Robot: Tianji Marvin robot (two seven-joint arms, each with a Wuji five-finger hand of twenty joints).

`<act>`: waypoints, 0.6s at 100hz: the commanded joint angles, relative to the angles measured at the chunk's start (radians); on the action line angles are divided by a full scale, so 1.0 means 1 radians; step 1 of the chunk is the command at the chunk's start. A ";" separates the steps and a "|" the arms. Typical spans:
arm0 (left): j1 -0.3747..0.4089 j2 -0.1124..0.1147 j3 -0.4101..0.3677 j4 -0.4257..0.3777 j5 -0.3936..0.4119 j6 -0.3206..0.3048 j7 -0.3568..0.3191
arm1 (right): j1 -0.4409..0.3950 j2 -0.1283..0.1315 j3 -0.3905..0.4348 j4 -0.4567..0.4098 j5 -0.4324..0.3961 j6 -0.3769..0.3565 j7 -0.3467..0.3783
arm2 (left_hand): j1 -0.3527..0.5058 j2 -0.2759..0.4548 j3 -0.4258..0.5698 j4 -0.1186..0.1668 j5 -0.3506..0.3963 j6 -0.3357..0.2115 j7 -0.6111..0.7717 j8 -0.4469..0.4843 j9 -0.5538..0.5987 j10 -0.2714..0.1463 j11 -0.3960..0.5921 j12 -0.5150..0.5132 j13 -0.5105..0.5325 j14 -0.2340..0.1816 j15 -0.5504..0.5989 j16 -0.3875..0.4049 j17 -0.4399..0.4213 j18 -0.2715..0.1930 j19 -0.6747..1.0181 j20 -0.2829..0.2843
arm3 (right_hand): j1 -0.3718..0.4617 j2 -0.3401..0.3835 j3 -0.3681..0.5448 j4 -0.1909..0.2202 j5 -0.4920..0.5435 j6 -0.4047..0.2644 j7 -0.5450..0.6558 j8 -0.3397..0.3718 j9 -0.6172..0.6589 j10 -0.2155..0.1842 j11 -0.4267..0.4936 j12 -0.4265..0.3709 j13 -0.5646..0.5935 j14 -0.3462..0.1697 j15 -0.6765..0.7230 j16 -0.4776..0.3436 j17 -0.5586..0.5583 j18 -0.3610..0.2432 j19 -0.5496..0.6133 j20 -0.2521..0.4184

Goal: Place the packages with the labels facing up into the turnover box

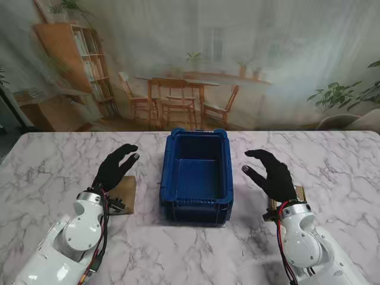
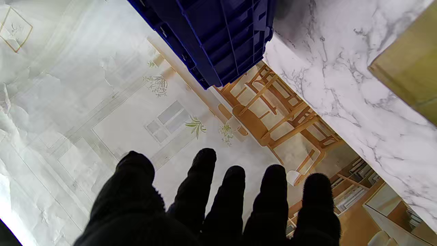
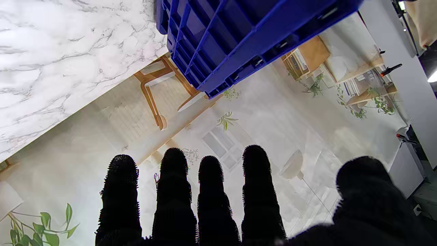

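Note:
The blue turnover box (image 1: 196, 205) stands in the middle of the marble table, and nothing shows inside it. A flat brown cardboard package (image 1: 126, 195) lies to its left, partly under my left hand (image 1: 114, 167); a corner of the package (image 2: 409, 65) shows in the left wrist view. My left hand is open, fingers apart, holding nothing. My right hand (image 1: 272, 174) hovers open to the right of the box. A second brown package (image 1: 298, 193) peeks out from under the right wrist. Both wrist views catch the box wall (image 2: 218, 37) (image 3: 239, 41).
The white marble table (image 1: 53, 172) stretches to both sides. A printed backdrop of a room with a shelf and chairs (image 1: 178, 95) hangs behind the far edge.

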 commanded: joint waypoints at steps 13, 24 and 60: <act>0.010 0.000 -0.006 -0.008 0.010 -0.010 -0.006 | -0.010 -0.001 0.004 -0.005 -0.011 -0.018 -0.007 | 0.021 0.051 -0.025 -0.013 0.013 -0.001 -0.006 0.008 0.011 0.000 0.008 0.011 0.017 -0.004 0.020 0.009 0.004 0.002 -0.020 0.023 | 0.010 0.031 -0.022 0.014 -0.002 -0.031 0.011 -0.016 -0.006 -0.005 0.019 0.006 -0.016 -0.013 -0.029 0.003 -0.007 -0.022 -0.017 0.019; 0.008 -0.001 -0.008 -0.005 0.013 -0.009 0.000 | -0.009 0.000 0.009 -0.002 -0.017 -0.025 -0.010 | 0.024 0.050 -0.024 -0.013 0.013 -0.002 -0.006 0.008 0.011 -0.001 0.009 0.011 0.018 -0.004 0.020 0.009 0.003 0.003 -0.020 0.023 | 0.014 0.018 -0.019 0.015 0.002 -0.029 0.013 -0.015 -0.003 -0.007 0.022 0.007 -0.013 -0.011 -0.027 0.004 -0.005 -0.021 -0.015 0.023; 0.010 -0.002 -0.018 0.000 0.015 -0.019 0.007 | -0.021 0.020 0.095 -0.039 -0.098 -0.027 0.035 | 0.023 0.050 -0.025 -0.013 0.013 -0.002 -0.006 0.009 0.012 -0.001 0.009 0.011 0.018 -0.005 0.020 0.009 0.004 0.002 -0.020 0.023 | -0.049 -0.042 0.057 0.011 -0.022 -0.030 0.006 -0.014 -0.007 -0.010 0.015 0.004 -0.015 -0.015 -0.025 0.001 -0.019 -0.005 -0.032 0.014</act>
